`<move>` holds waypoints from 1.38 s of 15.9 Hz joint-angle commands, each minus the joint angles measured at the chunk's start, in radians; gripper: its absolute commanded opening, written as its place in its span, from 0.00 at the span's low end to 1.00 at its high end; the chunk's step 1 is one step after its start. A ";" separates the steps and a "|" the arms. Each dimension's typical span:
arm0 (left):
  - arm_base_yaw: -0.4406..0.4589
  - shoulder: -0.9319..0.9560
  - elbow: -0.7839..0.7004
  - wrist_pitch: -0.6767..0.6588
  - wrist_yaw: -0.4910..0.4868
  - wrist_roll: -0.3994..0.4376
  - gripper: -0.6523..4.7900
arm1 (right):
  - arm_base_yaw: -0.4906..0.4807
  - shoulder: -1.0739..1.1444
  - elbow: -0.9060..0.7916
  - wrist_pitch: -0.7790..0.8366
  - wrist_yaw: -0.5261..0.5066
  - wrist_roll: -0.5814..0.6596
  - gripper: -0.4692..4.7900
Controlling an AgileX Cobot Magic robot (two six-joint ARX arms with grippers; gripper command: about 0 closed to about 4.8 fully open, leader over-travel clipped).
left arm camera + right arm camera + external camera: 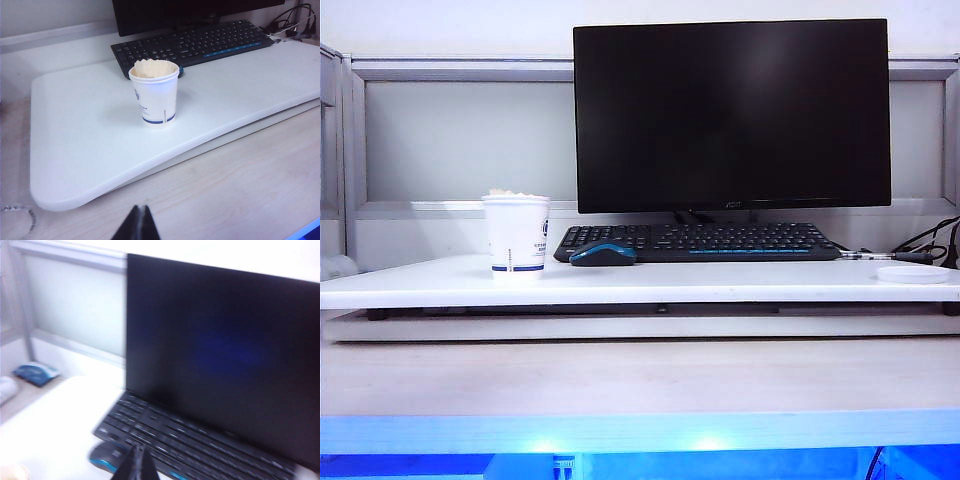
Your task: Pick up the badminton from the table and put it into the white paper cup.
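Wide open ground on the table (720,282) here: in the exterior view its thick pale front edge runs straight across the middle of the frame, and the stretch between that edge and the keyboard (700,242) is bare from centre to right, with only a flat white disc (914,273) out near the right end. Left of centre stands the white paper cup (517,233), upright, and the badminton (511,192) is in it, cream feathers just peeking over the rim. A blue-and-black mouse (603,254) lies just beside the cup, in front of the keyboard, under the dark monitor (731,115). From the left wrist view the cup (154,95) sits well back from the board's rounded corner, plenty of white surface around it, feather skirt (155,68) filling the mouth. The left gripper (136,223) shows at the bottom of that frame, tips pressed together, holding nothing, over the wooden desk. The right gripper (136,463) is likewise pinched closed and empty, in a blurred view facing the monitor (220,355), keyboard (190,440) and mouse (107,458). No arms appear in the exterior view.
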 commanded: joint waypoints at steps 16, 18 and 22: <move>0.001 0.000 0.006 0.006 -0.152 0.004 0.11 | -0.251 -0.775 -0.919 0.121 0.018 0.181 0.07; 0.001 0.000 0.006 0.004 -0.229 0.004 0.11 | -0.251 -0.880 -1.013 0.121 0.038 0.181 0.07; 0.001 0.000 0.006 -0.023 -0.419 0.003 0.11 | -0.250 -1.064 -1.182 0.103 0.068 0.192 0.07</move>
